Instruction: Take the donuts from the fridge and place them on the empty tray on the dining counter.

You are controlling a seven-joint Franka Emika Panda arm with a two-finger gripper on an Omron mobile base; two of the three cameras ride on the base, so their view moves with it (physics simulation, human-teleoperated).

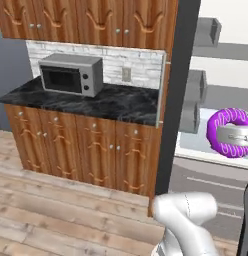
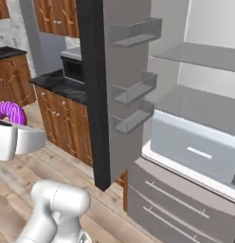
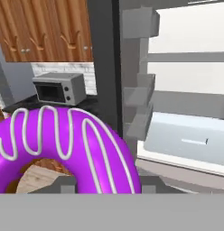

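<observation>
Showing purple-magenta donut [image 3: 64, 144], white zigzag icing stripes, ring upright, gripped by tool [image 1: 235, 136]

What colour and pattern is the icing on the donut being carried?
Purple icing with white zigzag lines on the donut; clearest in the hand view.

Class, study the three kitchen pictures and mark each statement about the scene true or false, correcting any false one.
1. The gripper holds a purple donut. True.
2. The donut has plain icing. False: white zigzag stripes cross it.
3. The fridge door stands open. True.
4. A microwave sits on the floor. False: it sits on the black counter.
5. The fridge shelves in view are packed with food. False: they look bare.
</observation>
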